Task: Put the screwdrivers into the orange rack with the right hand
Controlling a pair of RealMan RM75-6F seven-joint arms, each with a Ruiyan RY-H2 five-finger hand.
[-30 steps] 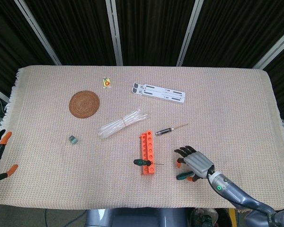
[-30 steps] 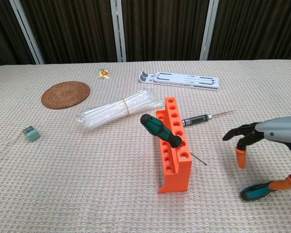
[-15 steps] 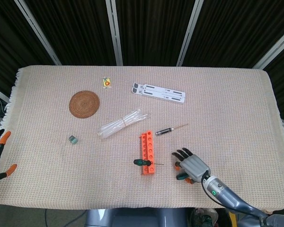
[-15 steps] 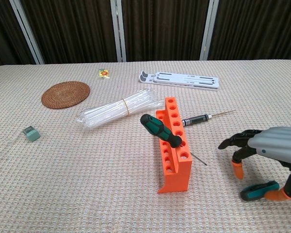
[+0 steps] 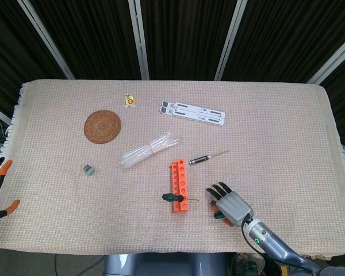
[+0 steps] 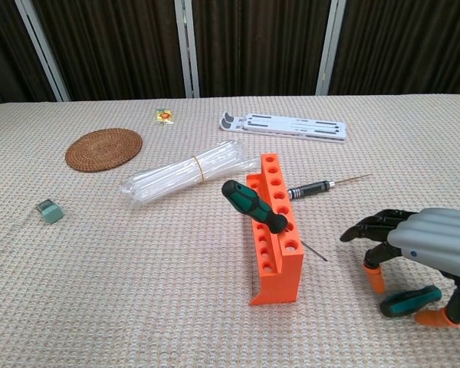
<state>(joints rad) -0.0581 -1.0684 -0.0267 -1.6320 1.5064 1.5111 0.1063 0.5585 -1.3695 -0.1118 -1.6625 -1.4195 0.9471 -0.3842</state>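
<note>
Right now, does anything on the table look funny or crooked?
Yes. The green screwdriver in the rack leans over sideways instead of standing straight, its thin tip poking out the far side. Two more still lie loose: a black one behind the rack and a green one under the right hand.

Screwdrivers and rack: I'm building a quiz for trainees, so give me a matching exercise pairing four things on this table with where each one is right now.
Things:
1. green screwdriver with its shaft through the rack
2. black screwdriver
3. green screwdriver handle near the table's front edge
4. round woven mat

Places:
A. lying flat on the cloth just behind the orange rack
B. under the right hand
C. far left, behind the bundle of clear tubes
D. stuck in a hole of the rack

Pairs: 1-D, 2-A, 3-B, 4-C
</note>
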